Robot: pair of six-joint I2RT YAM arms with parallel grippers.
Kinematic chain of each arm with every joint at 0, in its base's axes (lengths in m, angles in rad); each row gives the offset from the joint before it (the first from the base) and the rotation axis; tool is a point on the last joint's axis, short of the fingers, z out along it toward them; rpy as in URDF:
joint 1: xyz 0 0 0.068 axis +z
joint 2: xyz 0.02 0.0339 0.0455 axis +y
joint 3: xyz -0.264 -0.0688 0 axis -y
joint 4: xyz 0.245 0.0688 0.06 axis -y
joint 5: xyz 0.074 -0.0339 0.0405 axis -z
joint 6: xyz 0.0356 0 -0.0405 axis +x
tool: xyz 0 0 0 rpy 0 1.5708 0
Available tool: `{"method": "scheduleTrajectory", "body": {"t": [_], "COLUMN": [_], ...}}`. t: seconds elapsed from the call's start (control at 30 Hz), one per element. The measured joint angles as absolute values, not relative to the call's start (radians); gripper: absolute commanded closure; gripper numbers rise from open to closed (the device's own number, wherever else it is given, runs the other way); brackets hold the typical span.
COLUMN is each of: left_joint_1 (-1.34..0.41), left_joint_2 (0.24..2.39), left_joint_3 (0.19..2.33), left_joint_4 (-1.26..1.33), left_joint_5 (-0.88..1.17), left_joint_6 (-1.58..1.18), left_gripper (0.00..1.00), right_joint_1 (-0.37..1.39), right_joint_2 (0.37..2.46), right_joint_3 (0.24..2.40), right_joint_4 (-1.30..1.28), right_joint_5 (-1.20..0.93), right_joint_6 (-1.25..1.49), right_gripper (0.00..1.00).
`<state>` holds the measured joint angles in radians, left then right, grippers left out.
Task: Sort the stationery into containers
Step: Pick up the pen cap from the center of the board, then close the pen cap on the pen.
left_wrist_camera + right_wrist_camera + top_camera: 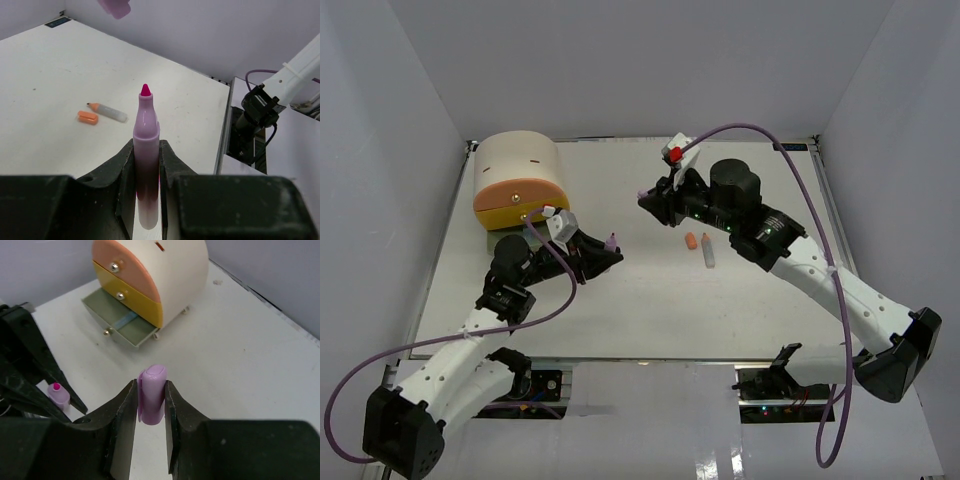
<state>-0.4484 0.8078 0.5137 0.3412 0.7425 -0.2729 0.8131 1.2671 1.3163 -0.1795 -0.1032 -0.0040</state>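
The left tool is clenched on an uncapped purple marker. The right tool grips a matching purple cap. Both are held above the desk. Recapping seems to be in hand, and it calls for careful alignment. The right wrist view and the top external view show the grey-green drawer pulled open.

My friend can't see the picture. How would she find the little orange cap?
Look near the middle of the white table. A grey marker with an orange tip lies there. The orange cap is beside it, shorter, stubby and orange all over.
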Motion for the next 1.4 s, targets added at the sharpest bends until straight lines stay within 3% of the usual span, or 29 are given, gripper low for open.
{"method": "scheduleTrajectory", "body": {"t": [0.33,0.83,1.4], "left_joint_1": [-0.440,-0.389,-0.388], "left_joint_2": [0.916,0.901,0.888], "left_joint_3": [0.558,0.511,0.484], "left_joint_4": [0.529,0.737,0.809], "left_joint_5": [0.885,0.959,0.965], "left_joint_6": [-0.313,-0.402,-0.450], "left_gripper": [0.95,0.95,0.95], "right_joint_1": [0.812,0.812,0.846], "right_joint_2": [1.240,1.242,1.317], "right_joint_3": [1.245,1.150,1.122], "right_joint_4": [0.061,0.402,0.615], "right_joint_5": [-0.365,-0.638,-0.696], "right_joint_6": [0.033,0.267,0.338], "right_gripper": [0.88,0.86,0.85]}}
